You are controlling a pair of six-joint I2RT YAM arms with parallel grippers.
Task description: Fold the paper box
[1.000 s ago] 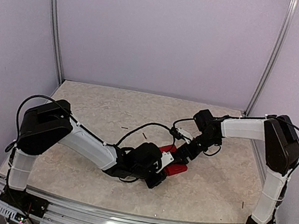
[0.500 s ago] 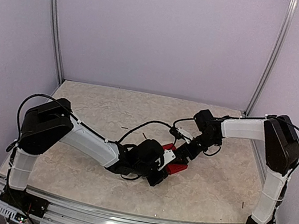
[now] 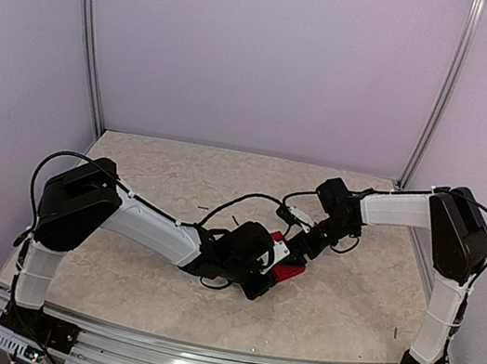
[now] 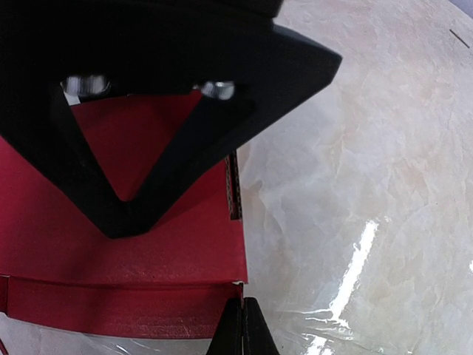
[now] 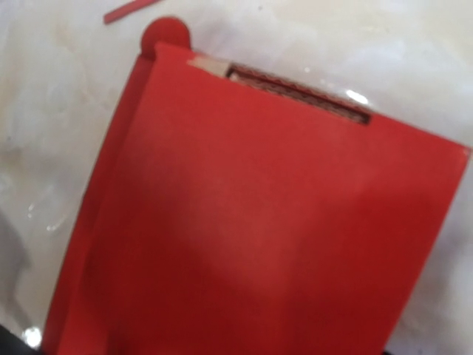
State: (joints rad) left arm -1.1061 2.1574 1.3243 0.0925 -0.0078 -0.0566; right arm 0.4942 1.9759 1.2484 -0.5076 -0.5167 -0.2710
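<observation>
The paper box [image 3: 290, 266] is lying flat near the middle of the table [image 3: 159, 177], a little right of centre, with both arms crowding in over it. The left gripper [image 4: 242, 330] is reaching in from the near left and is clenched tight, its tips pressed together with nothing showing between them. They are sitting just beside the box's near corner; whether they are touching the card cannot be told. The right gripper [image 3: 299, 247] is coming in from the far right with its jaws spread wide. In the left wrist view one of its fingers [image 4: 111, 211] is resting its tip on the box's red top panel, pressing on it rather than clasping an edge. That black finger is blocking much of the panel from this side, and in the overhead view the left wrist is covering the box's left part. In the right wrist view the red card is filling a little over half the frame, a slot showing along its far edge and a round tab at one corner. A thin red scrap [image 5: 131, 11] is lying on the table just beyond that tab. A black cable [image 3: 240, 202] is arching above the surface between the two arms, and a few small dark specks [image 3: 203, 207] are lying well apart from the box.
</observation>
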